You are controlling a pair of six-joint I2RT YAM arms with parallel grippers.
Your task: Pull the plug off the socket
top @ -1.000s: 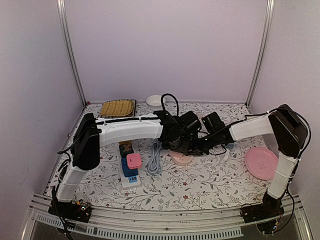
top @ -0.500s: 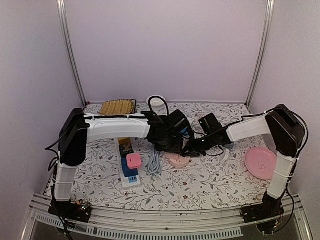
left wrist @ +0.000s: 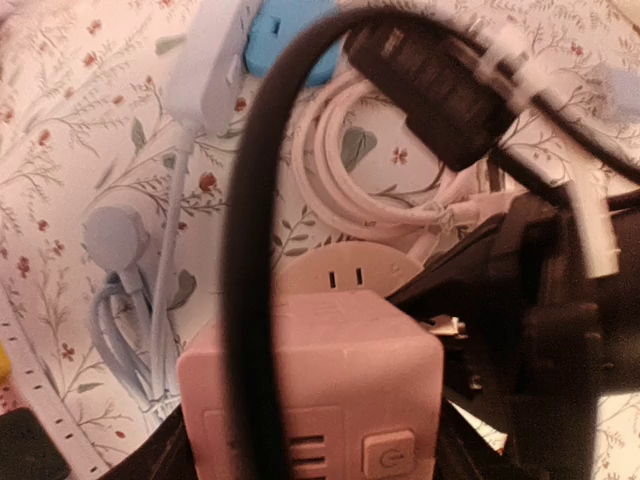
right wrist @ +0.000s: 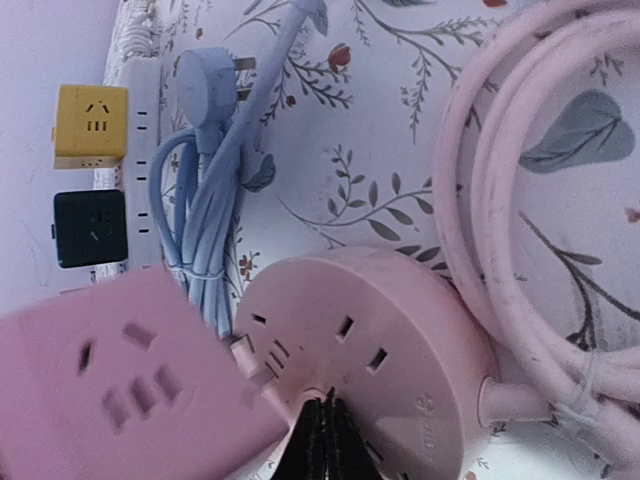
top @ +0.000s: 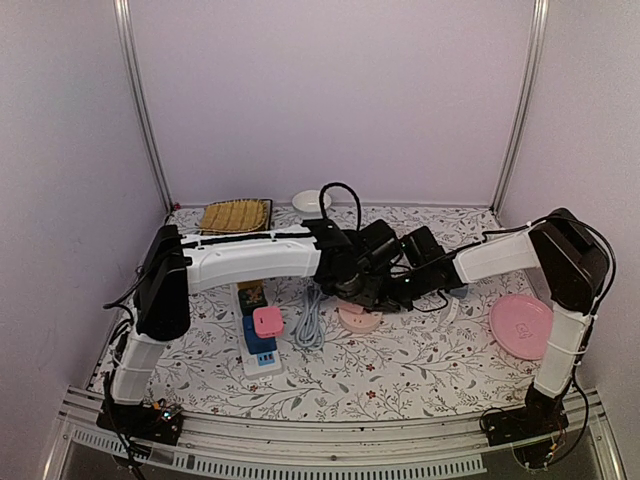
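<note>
A round pink socket [right wrist: 400,350] lies on the flowered table; it also shows in the top view [top: 362,320] and the left wrist view [left wrist: 350,275]. My left gripper [left wrist: 310,450] grips a pink cube plug [left wrist: 330,370] and holds it at the socket's edge. In the right wrist view the cube [right wrist: 110,390] is blurred and tilted, and its pale prongs [right wrist: 245,355] show beside the socket's slots; I cannot tell whether their tips are still in. My right gripper [right wrist: 322,435] is shut, its tips pressed on the socket's top. In the top view both grippers [top: 352,285] [top: 397,295] meet over the socket.
A white power strip [top: 245,355] with pink, blue, yellow and black cubes lies to the left. A blue-grey cable bundle [top: 310,322] lies between it and the socket. A coiled pink cord [right wrist: 520,200], pink plate [top: 522,325], white bowl [top: 312,200] and woven mat [top: 235,215] lie around. A black cable [left wrist: 250,250] crosses the left wrist view.
My left arm swung left half a second ago and has come back right over the socket. The right arm has hardly moved.
</note>
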